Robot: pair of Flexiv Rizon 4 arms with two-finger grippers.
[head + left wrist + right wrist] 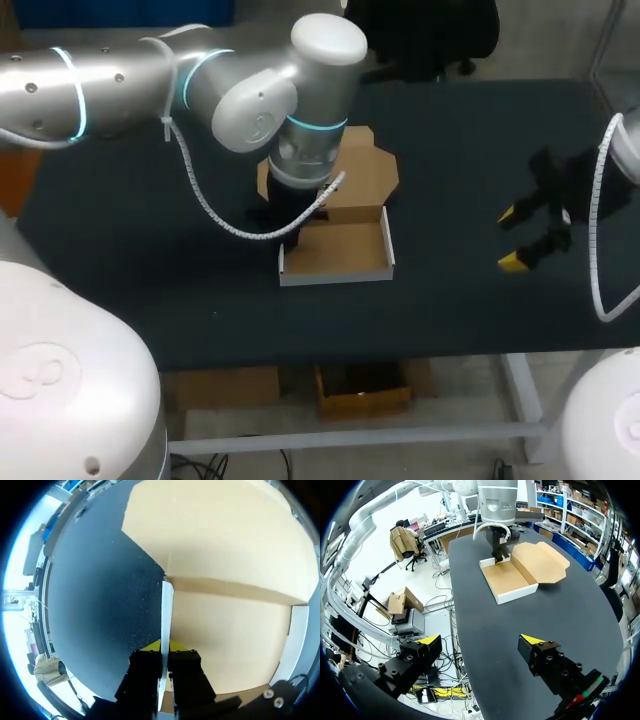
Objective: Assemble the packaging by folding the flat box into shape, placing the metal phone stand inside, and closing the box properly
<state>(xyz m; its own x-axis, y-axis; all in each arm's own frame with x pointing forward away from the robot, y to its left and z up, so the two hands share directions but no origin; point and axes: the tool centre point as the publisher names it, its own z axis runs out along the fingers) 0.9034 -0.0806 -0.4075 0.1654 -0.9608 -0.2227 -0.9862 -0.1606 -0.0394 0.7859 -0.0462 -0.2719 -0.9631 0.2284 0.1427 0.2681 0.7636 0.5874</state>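
Note:
The cardboard box [336, 250] lies in the middle of the table as a shallow tray, brown inside with white outer walls. Its lid [362, 170] is spread flat behind it. My left gripper [291, 236] points down at the tray's left side. In the left wrist view this gripper [164, 647] is shut on the thin white side wall [167, 615], which stands upright between its fingers. My right gripper [522, 238] hovers open at the right, well clear of the box, with nothing between its fingers. Ahead of it, the right wrist view shows the box [507, 580]. No phone stand is in view.
The dark table [150, 250] is bare around the box. My left arm [200, 85] crosses over the back left of the table and hides part of the lid. The table's front edge [330, 355] runs close below the tray.

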